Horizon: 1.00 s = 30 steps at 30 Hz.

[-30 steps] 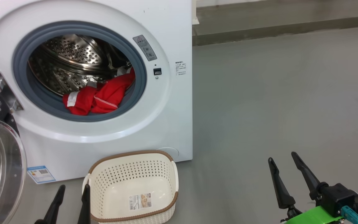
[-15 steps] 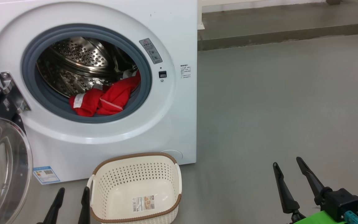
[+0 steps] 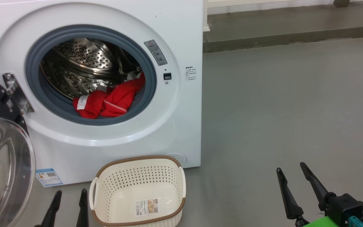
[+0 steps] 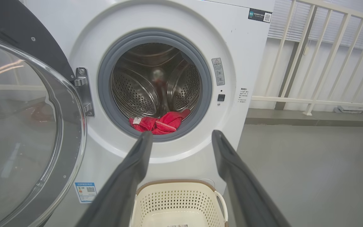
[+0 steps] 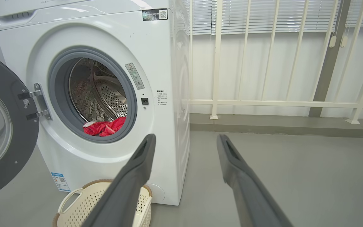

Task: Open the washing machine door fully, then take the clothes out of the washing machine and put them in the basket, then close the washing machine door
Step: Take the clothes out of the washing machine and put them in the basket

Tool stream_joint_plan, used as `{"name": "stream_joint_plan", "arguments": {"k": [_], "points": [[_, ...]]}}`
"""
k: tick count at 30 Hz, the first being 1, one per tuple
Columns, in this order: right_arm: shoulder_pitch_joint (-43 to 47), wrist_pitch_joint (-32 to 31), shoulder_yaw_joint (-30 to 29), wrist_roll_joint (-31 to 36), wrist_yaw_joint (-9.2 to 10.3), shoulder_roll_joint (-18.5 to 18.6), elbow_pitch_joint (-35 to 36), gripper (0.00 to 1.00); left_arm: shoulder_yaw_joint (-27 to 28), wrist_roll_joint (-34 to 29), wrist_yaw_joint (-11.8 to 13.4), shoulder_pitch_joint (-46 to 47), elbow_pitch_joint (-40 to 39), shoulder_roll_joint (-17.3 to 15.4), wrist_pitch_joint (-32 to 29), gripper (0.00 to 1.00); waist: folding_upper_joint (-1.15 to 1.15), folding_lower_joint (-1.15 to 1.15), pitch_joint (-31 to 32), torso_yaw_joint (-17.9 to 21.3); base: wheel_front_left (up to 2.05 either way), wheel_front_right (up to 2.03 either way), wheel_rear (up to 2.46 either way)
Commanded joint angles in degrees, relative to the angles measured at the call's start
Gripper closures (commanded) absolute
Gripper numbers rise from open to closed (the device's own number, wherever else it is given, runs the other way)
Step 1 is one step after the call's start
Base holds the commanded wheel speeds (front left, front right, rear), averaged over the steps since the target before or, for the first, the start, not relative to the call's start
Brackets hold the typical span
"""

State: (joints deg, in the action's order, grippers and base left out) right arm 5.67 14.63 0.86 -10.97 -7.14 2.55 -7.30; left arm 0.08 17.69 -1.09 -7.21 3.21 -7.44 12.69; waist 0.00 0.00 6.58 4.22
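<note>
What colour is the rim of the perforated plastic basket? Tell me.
Brown, with a woven look, topping the cream-white perforated plastic basket; the head view shows it best.

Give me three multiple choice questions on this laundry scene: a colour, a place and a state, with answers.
1. What colour is the rim of the basket? A brown; B blue; C black.
2. Where do the clothes lie? A in the basket; B on the floor; C in the washing machine, at the front of the drum.
3. How does the washing machine door stand? A shut; B swung open; C taken off.
Answers: 1 A, a brown band tops the cream wall. 2 C, the red fabric rests at the grey ring. 3 B, it hangs from its hinge beside the open drum.
</note>
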Motion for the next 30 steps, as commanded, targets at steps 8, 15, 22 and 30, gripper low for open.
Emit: {"name": "stream_joint_plan", "arguments": {"k": [8, 15, 22, 30], "points": [[-1.6, 0.4, 2.2, 0.3, -0.35, 0.3, 1.0, 0.00, 2.0, 0.4, 0.5, 1.2, -1.7, -0.8, -0.4, 0.00, 0.00, 0.00, -0.2, -0.1, 1.17, -1.17, 0.00], [-1.9, 0.4, 3.1, 0.1, -0.35, 0.6, 0.5, 0.00, 1.4, 2.2, -1.5, 1.5, -2.9, -0.9, 0.0, 0.00, 0.00, 0.00, -0.8, -0.4, 1.94, -1.94, 0.00], [-2.2, 0.4, 3.1, 0.1, -0.35, 0.8, 0.3, 0.00, 1.7, 2.2, -1.0, 1.2, -3.1, -1.4, 0.2, 0.00, 0.00, 0.00, -1.1, -0.6, 1.29, -1.29, 0.00], [-3.0, 0.4, 3.8, 0.1, -0.35, 0.7, 0.3, 0.00, 1.7, 2.3, -0.9, 1.6, -3.3, -1.9, 0.5, 0.00, 0.00, 0.00, -1.7, -0.5, 0.30, -0.30, 0.00]]}}
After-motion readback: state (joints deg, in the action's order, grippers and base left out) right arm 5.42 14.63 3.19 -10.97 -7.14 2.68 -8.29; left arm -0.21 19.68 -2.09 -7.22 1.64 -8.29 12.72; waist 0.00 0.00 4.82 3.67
